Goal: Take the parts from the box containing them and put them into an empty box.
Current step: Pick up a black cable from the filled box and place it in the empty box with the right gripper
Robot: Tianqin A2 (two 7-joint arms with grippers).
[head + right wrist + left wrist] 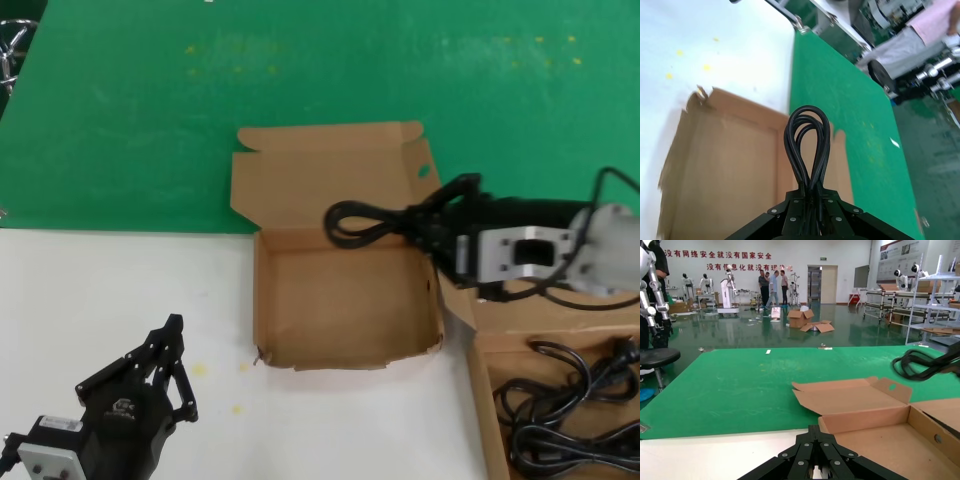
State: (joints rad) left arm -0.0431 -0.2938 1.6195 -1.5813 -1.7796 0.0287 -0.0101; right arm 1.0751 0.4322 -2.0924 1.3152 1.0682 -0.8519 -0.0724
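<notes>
The empty box (pixel 340 300) lies open at mid-table, its lid flap with an oval hole (pixel 423 171) at the back. My right gripper (pixel 425 225) is shut on a looped black cable (pixel 360 222) and holds it above the box's back right corner. In the right wrist view the loop (pixel 807 145) sticks out past the gripper (pixel 810 192) over the box's back edge and lid flap. The box containing the parts (pixel 480 380) sits at the near right with more black cables (pixel 570 400) in it. My left gripper (pixel 172 330) is shut and empty on the white table, left of the empty box.
A green mat (pixel 200 110) covers the far half of the table and a white surface (pixel 100 290) the near half. The left wrist view shows the empty box (pixel 880 445) ahead of the left gripper (pixel 814 430). People and racks stand far behind.
</notes>
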